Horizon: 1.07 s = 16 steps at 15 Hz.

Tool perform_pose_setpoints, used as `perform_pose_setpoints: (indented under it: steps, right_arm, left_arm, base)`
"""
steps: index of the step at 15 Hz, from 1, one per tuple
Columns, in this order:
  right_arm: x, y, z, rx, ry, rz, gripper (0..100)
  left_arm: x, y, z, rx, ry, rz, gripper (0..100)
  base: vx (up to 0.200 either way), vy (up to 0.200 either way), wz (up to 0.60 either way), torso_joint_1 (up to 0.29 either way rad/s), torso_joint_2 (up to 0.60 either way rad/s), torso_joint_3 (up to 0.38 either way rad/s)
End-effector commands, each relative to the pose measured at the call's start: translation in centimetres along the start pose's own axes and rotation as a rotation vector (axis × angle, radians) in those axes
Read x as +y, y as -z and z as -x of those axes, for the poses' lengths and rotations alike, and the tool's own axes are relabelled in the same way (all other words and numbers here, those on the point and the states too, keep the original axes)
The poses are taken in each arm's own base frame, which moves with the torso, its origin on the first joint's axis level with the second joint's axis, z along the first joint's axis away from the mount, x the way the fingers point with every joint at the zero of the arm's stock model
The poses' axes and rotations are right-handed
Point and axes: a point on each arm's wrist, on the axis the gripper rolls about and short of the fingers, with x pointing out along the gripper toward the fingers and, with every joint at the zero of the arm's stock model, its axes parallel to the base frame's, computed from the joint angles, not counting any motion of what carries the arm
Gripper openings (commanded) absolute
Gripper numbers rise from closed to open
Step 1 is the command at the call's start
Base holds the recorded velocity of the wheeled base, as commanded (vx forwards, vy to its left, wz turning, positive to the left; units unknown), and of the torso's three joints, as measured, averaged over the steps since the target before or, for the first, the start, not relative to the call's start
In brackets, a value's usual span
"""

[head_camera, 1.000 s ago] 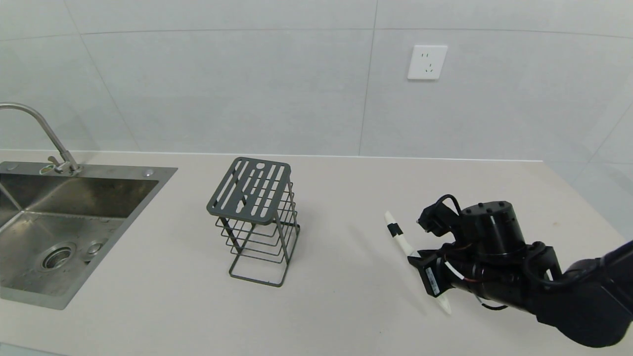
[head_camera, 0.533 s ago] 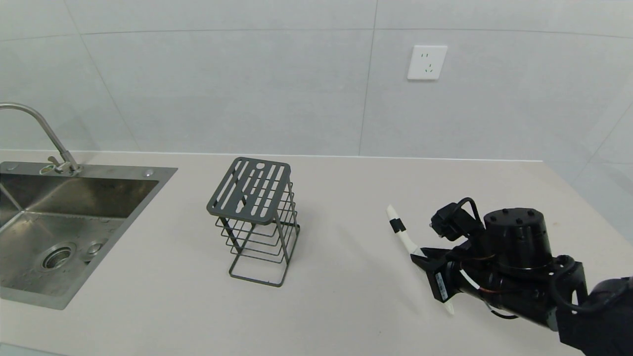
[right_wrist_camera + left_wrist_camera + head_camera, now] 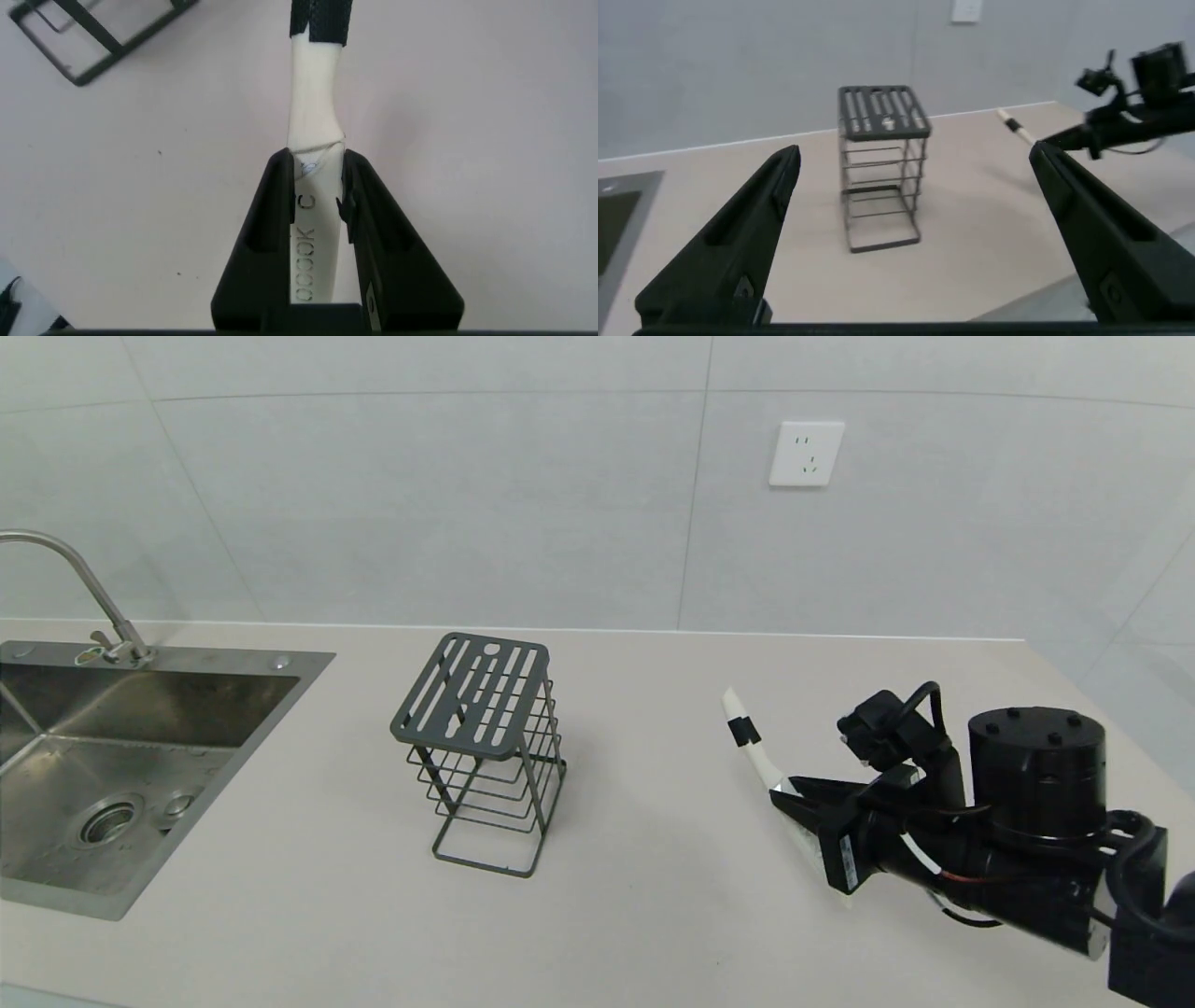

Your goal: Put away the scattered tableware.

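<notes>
A white utensil (image 3: 752,752) with a black band near its far end is held tilted above the counter, its free end pointing up and toward the wall. My right gripper (image 3: 795,795) is shut on its lower part; in the right wrist view the two fingers (image 3: 271,201) clamp the white utensil (image 3: 314,103) from both sides. A dark wire rack (image 3: 481,747) with a slotted top stands on the counter to the left of the gripper, well apart from it. My left gripper (image 3: 915,257) is open wide, facing the rack (image 3: 882,168) from a distance, with nothing between its fingers.
A steel sink (image 3: 112,747) with a faucet (image 3: 84,588) occupies the counter's left end. A wall socket (image 3: 807,453) sits above the right side. Bare counter lies between the rack and the right gripper and along the front edge.
My right gripper has risen and drawn back to the right with the white utensil in it. The utensil has come up off the counter and tilts more steeply.
</notes>
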Motion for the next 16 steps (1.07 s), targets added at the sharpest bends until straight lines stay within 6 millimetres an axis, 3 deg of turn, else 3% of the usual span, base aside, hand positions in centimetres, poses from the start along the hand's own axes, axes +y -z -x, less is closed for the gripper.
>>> perform_pose_setpoints:
  steps: [1, 3, 7, 12, 16]
  right_arm:
    - [0.1, -0.7, 0.8, -0.038, -0.003, 0.002, 0]
    - [0.4, -1.3, 1.9, -0.080, -0.033, 0.007, 0]
    - [0.3, -1.5, 2.6, -0.102, -0.039, 0.005, 0]
    - [0.3, -1.1, 3.1, -0.180, -0.096, 0.009, 0]
    - [-0.4, -1.7, 3.4, -0.266, -0.103, 0.013, 0]
  left_arm:
    - [0.8, -2.1, -2.4, 0.055, 0.088, 0.053, 100]
    - [1.5, -4.1, -6.7, 0.042, 0.201, 0.097, 100]
    - [2.4, -3.8, -14.0, -0.026, 0.392, 0.072, 100]
    - [3.0, -1.1, -19.6, -0.070, 0.648, 0.027, 100]
    - [3.8, 2.9, -23.7, -0.048, 0.724, 0.026, 100]
  base:
    - [0.000, 0.000, 0.00, 0.000, 0.00, 0.000]
    - [0.000, 0.000, 0.00, 0.000, 0.00, 0.000]
    - [0.000, 0.000, 0.00, 0.000, 0.00, 0.000]
    - [0.000, 0.000, 0.00, 0.000, 0.00, 0.000]
    - [0.000, 0.000, 0.00, 0.000, 0.00, 0.000]
